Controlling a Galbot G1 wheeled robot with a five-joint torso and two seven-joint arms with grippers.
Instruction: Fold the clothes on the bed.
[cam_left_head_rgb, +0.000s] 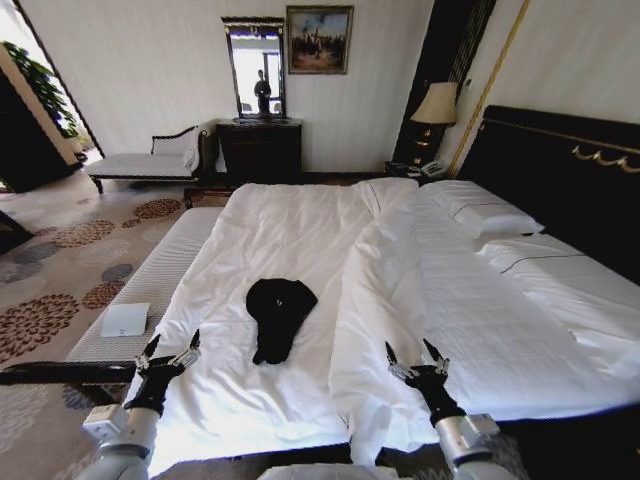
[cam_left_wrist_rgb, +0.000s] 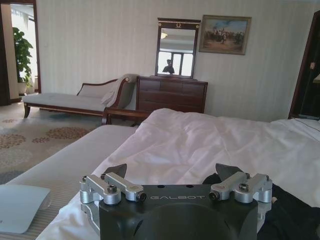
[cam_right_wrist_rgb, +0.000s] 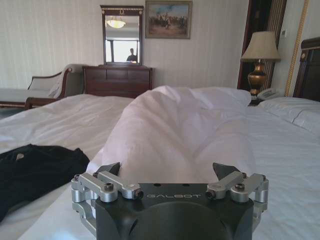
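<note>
Left to right in your head view. At 9 o'clock a pale bench (cam_left_head_rgb: 150, 285) runs along the bed's side with a white flat item (cam_left_head_rgb: 125, 319) on it. Left end effector (cam_left_head_rgb: 168, 355) sits at 7 o'clock over the foot edge of the bed (cam_left_head_rgb: 520, 330), fingers spread, holding nothing. Just past it toward center, the black T-shirt (cam_left_head_rgb: 278, 315) lies on the white duvet (cam_left_head_rgb: 300, 240), bunched in an uneven heap, not flat; no lettering visible. It's near the left end effector but apart from it, no contact. A raised ridge of duvet runs between the shirt and the right end effector (cam_left_head_rgb: 417, 361), which hangs at 5 o'clock, fingers also spread and empty. Right wrist view puts the shirt (cam_right_wrist_rgb: 37, 170) off to the side, ridge straight ahead.

Progress, as you can judge: nothing folded yet. Shirt is crumpled and ungrasped, so spreading and every fold are left.
</note>
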